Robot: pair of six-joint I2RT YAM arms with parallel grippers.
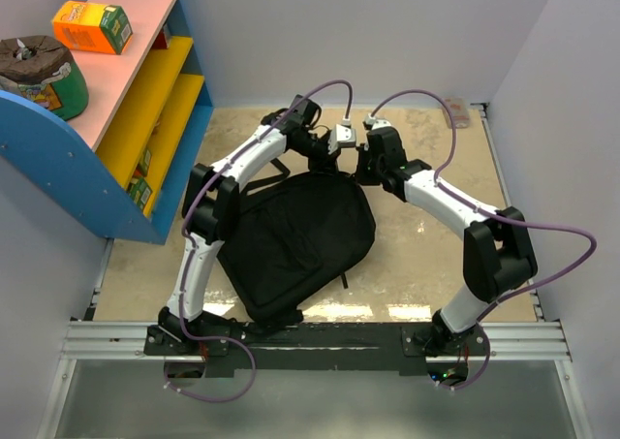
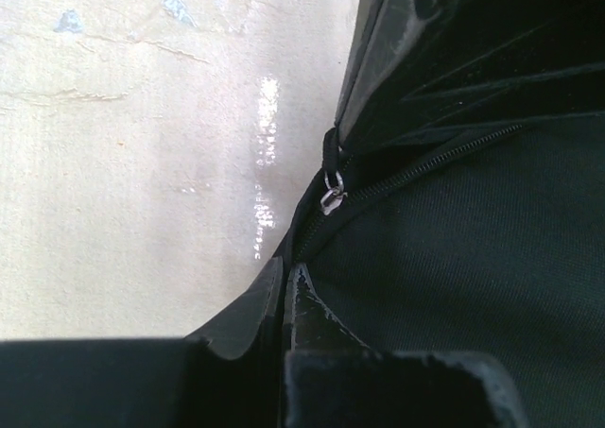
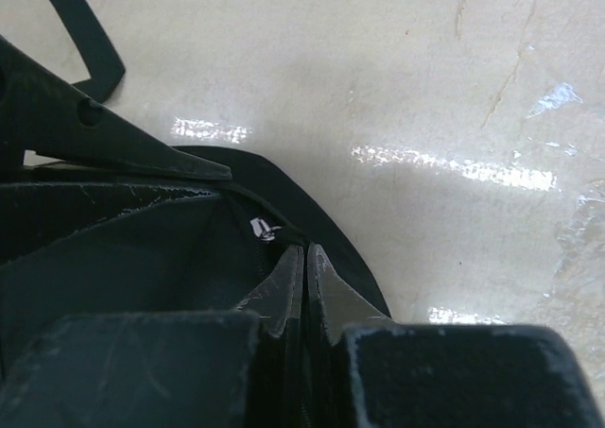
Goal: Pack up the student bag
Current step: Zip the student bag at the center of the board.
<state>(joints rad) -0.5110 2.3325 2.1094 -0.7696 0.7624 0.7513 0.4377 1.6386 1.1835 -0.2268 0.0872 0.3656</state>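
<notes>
On the left stands a coloured shelf (image 1: 160,90). Just right of it the student bag (image 1: 300,231) lies flat on the tabletop (image 1: 436,235) between the arms. The left claw (image 2: 286,275) is closed tight on the bag's far edge, just short of the zip pull (image 2: 331,199). The right claw (image 3: 304,253) is likewise closed on the rim beside it, though the dark fabric makes either pinch hard to confirm. The step looks like securing the bag's mouth for opening. Next, one claw likely must hold the fabric taut while the other takes the pull along the zip.
</notes>
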